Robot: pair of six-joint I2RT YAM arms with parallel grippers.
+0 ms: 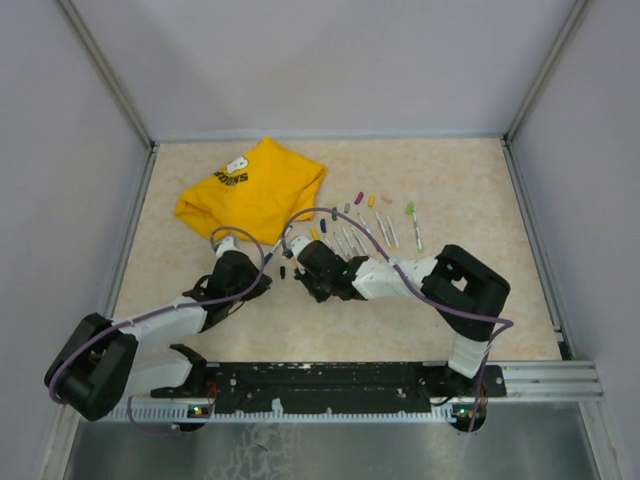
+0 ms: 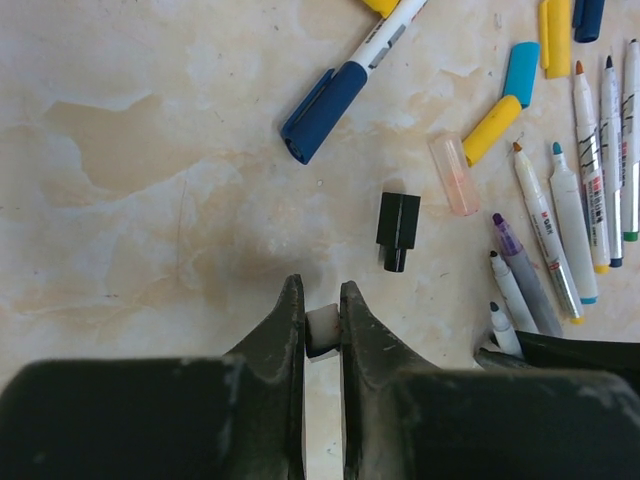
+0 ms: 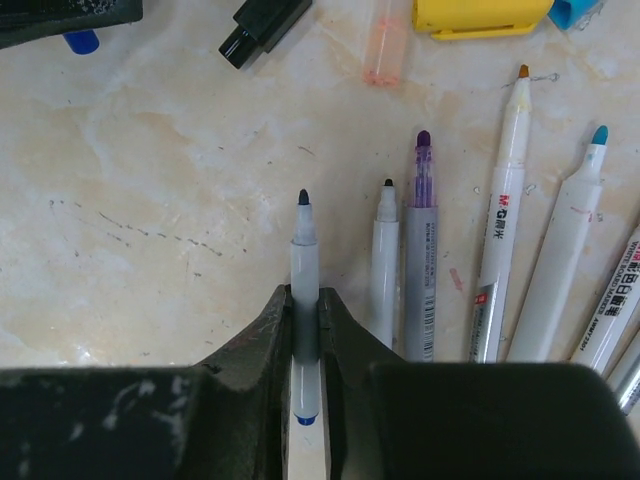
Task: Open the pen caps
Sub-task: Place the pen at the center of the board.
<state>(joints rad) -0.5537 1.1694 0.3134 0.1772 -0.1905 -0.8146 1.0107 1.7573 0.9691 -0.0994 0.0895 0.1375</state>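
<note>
My left gripper (image 2: 321, 290) is shut on a small whitish pen cap (image 2: 322, 328) just above the table. My right gripper (image 3: 305, 292) is shut on the grey barrel of an uncapped pen (image 3: 304, 245) with a dark tip pointing forward and a blue rear end. The two grippers (image 1: 265, 285) (image 1: 303, 272) face each other, a short gap apart, near the table's middle. A loose black cap (image 2: 397, 230) lies between them. A row of uncapped pens (image 3: 420, 250) lies right beside the right gripper. One pen still wears a blue cap (image 2: 325, 100).
Loose yellow (image 2: 492, 128), blue (image 2: 520, 72) and clear pinkish (image 2: 455, 173) caps lie beyond the pens. A crumpled yellow T-shirt (image 1: 250, 190) sits at the back left. More pens and caps (image 1: 385, 225) are spread at the back right. Grey walls enclose the table.
</note>
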